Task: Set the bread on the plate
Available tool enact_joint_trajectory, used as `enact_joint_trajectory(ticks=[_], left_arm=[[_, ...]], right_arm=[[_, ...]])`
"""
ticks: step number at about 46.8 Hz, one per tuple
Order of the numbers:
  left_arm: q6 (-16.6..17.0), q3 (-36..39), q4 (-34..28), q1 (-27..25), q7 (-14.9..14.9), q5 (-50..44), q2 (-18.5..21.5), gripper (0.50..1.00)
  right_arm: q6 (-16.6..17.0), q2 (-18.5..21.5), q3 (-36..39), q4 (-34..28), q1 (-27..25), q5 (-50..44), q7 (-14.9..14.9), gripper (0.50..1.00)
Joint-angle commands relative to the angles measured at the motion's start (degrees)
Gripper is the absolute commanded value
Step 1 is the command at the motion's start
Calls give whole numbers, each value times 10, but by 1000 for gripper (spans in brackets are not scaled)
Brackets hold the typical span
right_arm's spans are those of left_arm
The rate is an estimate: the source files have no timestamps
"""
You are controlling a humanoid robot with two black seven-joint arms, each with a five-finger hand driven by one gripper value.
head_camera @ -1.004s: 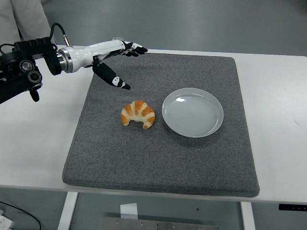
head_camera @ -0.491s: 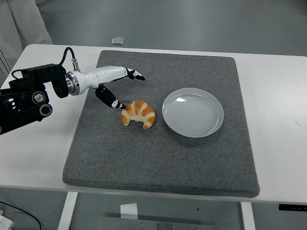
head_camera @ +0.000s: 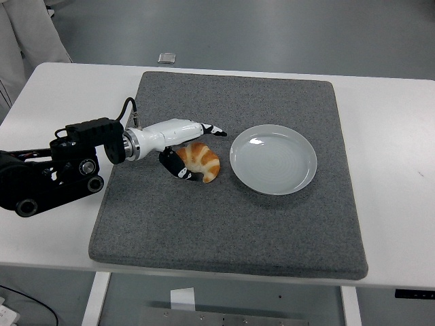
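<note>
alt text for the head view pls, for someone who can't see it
A robot's left hand reaches over a croissant on a grey mat, fingers extended above it and thumb at its left side, not yet lifting it. An empty white plate sits just right of the croissant, all on a white table.

A golden-brown bread [head_camera: 202,159] with paler stripes is seen beside the white, black-tipped left hand [head_camera: 182,138]; a pale grey-white plate [head_camera: 273,159] and speckled dark grey mat [head_camera: 224,224] are shown on the white table [head_camera: 394,176].

Left arm reaching low, robot hand [head_camera: 185,144] fingers extended, thumb curled under
</note>
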Motion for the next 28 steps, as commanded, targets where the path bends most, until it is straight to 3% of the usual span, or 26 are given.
enact_joint_trajectory(ticks=[1, 15, 28], left_arm=[[1, 0, 7, 2, 0, 1, -3, 999], [1, 1, 28, 4, -1, 4, -22, 999], [16, 0, 45, 18, -3, 71, -34, 996]], right_arm=[[0, 0, 0, 0, 0, 0, 0, 932], [0, 0, 0, 0, 0, 0, 0, 932], [0, 0, 0, 0, 0, 0, 0, 932]])
